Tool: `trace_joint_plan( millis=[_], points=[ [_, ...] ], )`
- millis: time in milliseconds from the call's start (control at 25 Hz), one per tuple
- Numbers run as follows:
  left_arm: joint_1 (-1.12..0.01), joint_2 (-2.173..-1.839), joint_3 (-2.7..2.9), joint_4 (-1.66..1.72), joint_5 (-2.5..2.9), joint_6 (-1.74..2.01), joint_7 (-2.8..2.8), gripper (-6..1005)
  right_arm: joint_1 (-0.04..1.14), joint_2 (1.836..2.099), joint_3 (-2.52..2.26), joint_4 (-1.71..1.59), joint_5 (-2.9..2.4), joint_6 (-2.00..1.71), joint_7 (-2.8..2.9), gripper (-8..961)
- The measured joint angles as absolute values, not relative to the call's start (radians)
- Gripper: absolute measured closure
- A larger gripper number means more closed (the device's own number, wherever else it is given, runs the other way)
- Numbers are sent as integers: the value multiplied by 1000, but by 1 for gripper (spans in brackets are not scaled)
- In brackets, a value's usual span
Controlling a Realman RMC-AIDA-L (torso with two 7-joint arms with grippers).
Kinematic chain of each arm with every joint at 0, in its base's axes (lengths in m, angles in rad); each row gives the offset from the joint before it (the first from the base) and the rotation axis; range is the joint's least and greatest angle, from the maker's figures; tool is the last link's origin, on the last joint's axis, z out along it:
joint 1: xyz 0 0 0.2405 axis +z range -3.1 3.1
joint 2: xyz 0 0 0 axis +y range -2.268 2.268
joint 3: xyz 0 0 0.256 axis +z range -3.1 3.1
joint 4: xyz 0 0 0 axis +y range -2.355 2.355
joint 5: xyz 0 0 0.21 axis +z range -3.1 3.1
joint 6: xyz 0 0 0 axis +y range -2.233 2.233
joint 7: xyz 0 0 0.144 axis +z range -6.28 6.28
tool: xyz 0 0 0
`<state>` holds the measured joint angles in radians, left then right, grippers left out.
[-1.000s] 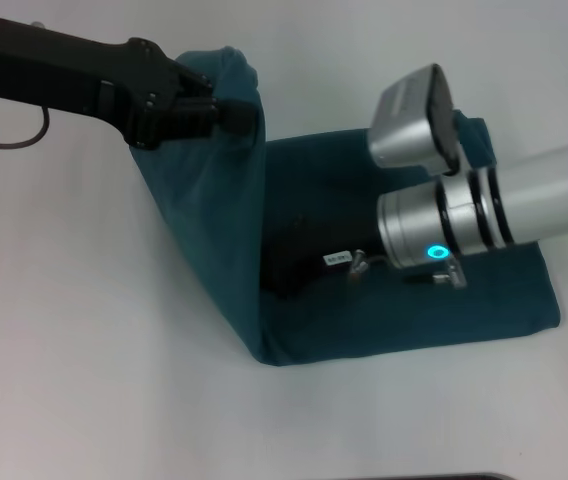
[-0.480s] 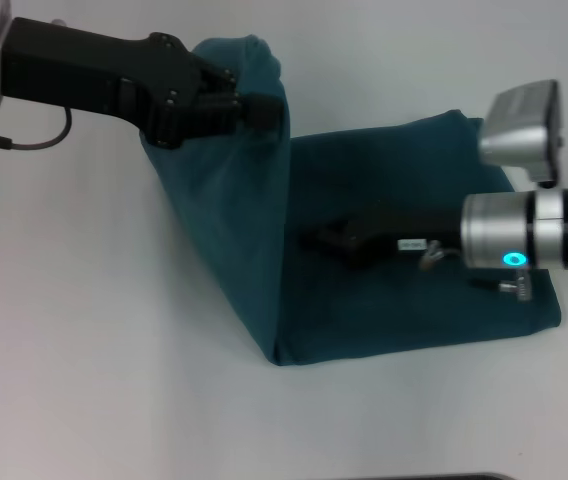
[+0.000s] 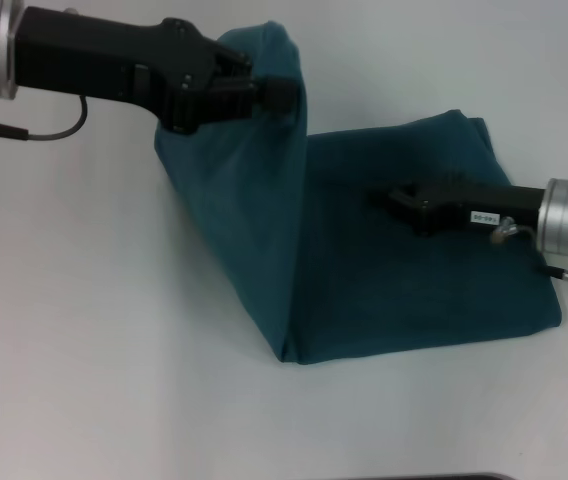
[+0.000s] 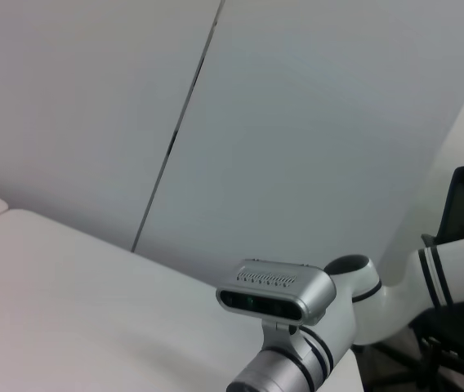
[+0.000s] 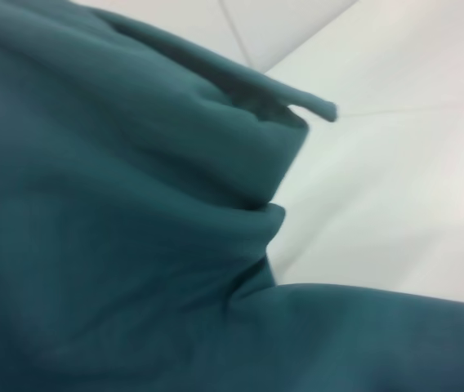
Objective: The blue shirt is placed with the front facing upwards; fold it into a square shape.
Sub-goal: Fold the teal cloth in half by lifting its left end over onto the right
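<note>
Blue shirt [image 3: 404,250] lies on the white table [image 3: 84,350], already narrowed to a folded panel, long axis running left-right in the head view. Its left end is raised off the table in a steep sheet, with the crease foot near the front edge of the panel.

Left end effector [image 3: 264,92]: pinching the top of that raised end, fabric bunched over its fingers. It is the nearer and only holding arm. The flat remainder of the shirt lies to its right and below, so the coming move looks like a carry rightward along the long axis, then down.

Right end effector [image 3: 404,203]: low over the flat panel, around mid-width, pointing left. Fingers' state: cannot tell. It appears to be resting on or just above the cloth.

Right wrist view: only teal folds and table beyond.

Versus 0.5 s ago: the left end effector has travelled rightward with the raised end, the crease foot followed slightly, and the right arm has withdrawn toward the right edge.
</note>
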<state>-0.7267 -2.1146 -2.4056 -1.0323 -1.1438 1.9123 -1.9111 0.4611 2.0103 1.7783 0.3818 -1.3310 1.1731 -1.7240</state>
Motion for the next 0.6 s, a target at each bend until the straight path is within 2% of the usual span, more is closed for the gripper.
trace_joint_plan(
  millis=[600],
  points=[
    [-751,-2143,-2364,-1032,-1174,1876,-1910,972,442,2007,1822,378,-1331,1177,-1735,918]
  ],
)
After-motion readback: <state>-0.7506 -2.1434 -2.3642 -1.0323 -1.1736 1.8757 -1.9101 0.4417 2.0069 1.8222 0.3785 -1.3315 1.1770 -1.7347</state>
